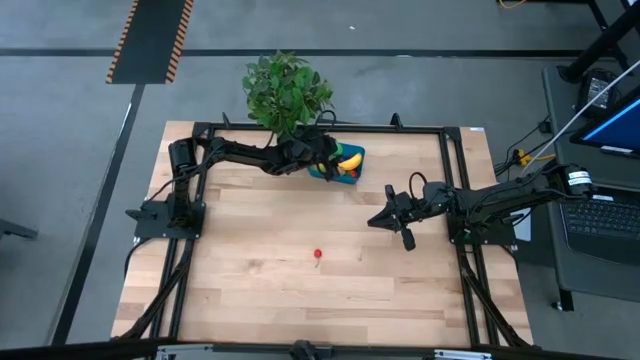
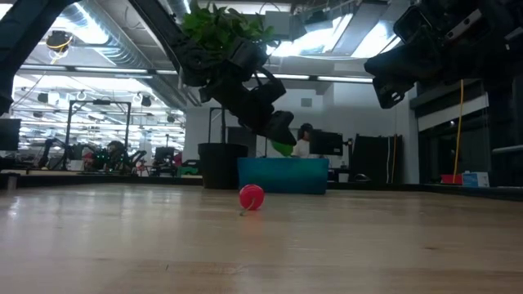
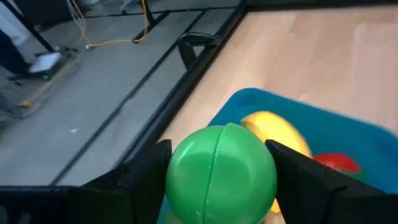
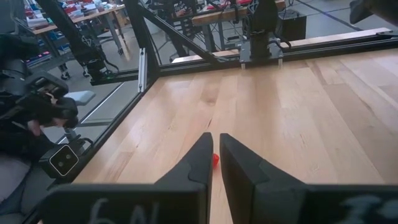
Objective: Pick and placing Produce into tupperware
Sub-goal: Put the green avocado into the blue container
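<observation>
— What is being held by the left gripper [image 3: 221, 180]?

— A round green produce piece [image 3: 221, 171], a smooth ball with a seam running down it, is being gripped between the two dark fingers [image 3: 146, 177], which are spread fairly wide around it. The ball is being held in the air just above the far side of the teal tupperware [image 1: 352, 172].

— And where is the tupperware being kept?

— It is standing at the far edge of the wooden table [image 1: 300, 290], just beside the potted plant [image 1: 285, 90]. A yellow banana [image 3: 277, 130] and a red piece [image 3: 336, 163] are lying inside it, directly under the green ball. In the low view the gripper is seen hanging over the container's rim with a bit of green showing beneath it.

— Is anything being left out on the table?

— One small red piece [image 1: 318, 255] with a short stem is lying alone near the middle of the table, well apart from the container. It is also showing in front of the container in the low view.

— What is being done by the right gripper [image 4: 214, 155]?

— Nothing is being held. Its fingers are pressed almost together, and it is being kept above the right side of the table, pointed across the boards toward the lone red piece.
</observation>
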{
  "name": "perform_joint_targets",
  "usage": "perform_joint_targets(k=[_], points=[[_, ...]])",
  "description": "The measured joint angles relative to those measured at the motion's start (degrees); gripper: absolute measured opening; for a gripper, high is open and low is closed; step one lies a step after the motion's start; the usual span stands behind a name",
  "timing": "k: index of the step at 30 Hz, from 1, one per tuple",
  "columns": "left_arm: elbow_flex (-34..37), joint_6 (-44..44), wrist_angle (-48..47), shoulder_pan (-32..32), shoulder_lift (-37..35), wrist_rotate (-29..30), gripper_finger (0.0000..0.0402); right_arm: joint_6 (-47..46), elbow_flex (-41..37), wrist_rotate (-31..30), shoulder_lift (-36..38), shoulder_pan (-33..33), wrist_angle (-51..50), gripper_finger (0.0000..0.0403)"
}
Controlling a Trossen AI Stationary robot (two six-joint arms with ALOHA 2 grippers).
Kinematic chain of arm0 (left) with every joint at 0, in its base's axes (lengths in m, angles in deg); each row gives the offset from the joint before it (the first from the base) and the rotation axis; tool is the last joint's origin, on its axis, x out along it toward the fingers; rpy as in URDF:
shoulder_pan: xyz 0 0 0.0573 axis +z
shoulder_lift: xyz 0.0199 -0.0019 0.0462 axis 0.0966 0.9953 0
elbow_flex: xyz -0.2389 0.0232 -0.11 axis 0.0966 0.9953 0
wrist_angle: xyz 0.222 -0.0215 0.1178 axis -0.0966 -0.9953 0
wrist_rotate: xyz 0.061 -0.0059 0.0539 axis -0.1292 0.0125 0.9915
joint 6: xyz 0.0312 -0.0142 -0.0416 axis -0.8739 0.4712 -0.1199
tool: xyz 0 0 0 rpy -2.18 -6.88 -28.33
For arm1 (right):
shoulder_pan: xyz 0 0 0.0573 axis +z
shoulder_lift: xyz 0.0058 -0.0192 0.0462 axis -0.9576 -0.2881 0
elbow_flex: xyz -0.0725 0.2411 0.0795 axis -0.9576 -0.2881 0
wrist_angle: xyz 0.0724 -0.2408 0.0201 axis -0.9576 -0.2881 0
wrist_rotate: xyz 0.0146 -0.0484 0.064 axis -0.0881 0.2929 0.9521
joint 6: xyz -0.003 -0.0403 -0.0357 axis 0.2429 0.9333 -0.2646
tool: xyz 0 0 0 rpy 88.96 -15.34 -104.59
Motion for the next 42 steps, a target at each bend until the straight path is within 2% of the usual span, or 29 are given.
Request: perform_joint_targets(k=[4, 42], points=[[0.0, -3.68, -0.17, 0.02, 0.0, 1.88, 0.0247, 0.1, 0.0, 0.0, 0.0, 0.0, 0.0, 0.0033], [0.0, -3.3, -0.13, -0.07, 0.0, 1.93, 0.0247, -0.19, 0.0, -0.02, 0.0, -0.01, 0.02, 0.0033]])
